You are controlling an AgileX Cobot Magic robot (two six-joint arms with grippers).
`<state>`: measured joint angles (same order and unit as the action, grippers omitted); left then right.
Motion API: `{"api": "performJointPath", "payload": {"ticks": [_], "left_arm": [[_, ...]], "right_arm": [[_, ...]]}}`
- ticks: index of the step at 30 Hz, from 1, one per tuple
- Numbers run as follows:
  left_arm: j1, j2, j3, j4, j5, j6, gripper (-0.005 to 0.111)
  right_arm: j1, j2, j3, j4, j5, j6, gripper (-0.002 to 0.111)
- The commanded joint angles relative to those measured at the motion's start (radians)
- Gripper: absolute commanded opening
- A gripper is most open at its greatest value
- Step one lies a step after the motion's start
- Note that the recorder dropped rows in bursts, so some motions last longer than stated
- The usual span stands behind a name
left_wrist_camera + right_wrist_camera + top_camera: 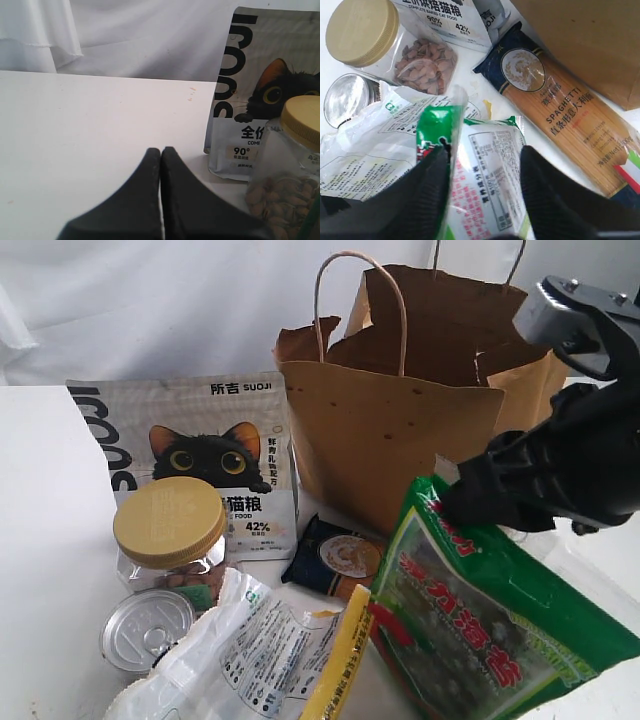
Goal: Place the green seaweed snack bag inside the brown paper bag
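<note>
Jaws of your right gripper [482, 150] are open around the top edge of the green seaweed snack bag [480, 620], which is tilted just before the open brown paper bag [390, 430], while your left gripper [161, 150] is sitting pressed together over the table [75, 125].

The green seaweed snack bag [485, 630] tilts near the upright, open brown paper bag [390, 430].

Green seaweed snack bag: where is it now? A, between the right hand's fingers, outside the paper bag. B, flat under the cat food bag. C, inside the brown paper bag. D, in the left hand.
A: the green seaweed snack bag sits tilted up between the fingers of the right hand, in front of the brown paper bag, not in it.
</note>
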<state>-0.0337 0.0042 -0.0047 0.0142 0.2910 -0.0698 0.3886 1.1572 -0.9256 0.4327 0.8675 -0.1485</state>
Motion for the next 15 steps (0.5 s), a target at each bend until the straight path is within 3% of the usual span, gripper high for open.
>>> {"api": "performJointPath", "payload": {"ticks": [1, 2, 7, 15], "left_arm": [[-0.005, -0.004, 0.005, 0.000, -0.010, -0.002, 0.001], [-0.005, -0.004, 0.005, 0.000, -0.010, -0.002, 0.001], [-0.005, -0.004, 0.005, 0.000, -0.010, -0.002, 0.001], [-0.005, -0.004, 0.005, 0.000, -0.010, -0.002, 0.001]], "right_arm": [[-0.001, 0.005, -0.010, -0.020, 0.044, 0.046, 0.068], [-0.001, 0.005, -0.049, -0.020, 0.086, 0.060, 0.073], [-0.001, 0.005, -0.170, -0.016, 0.186, 0.083, 0.073], [0.057, 0.151, -0.150, -0.095, 0.231, 0.100, 0.073]]}}
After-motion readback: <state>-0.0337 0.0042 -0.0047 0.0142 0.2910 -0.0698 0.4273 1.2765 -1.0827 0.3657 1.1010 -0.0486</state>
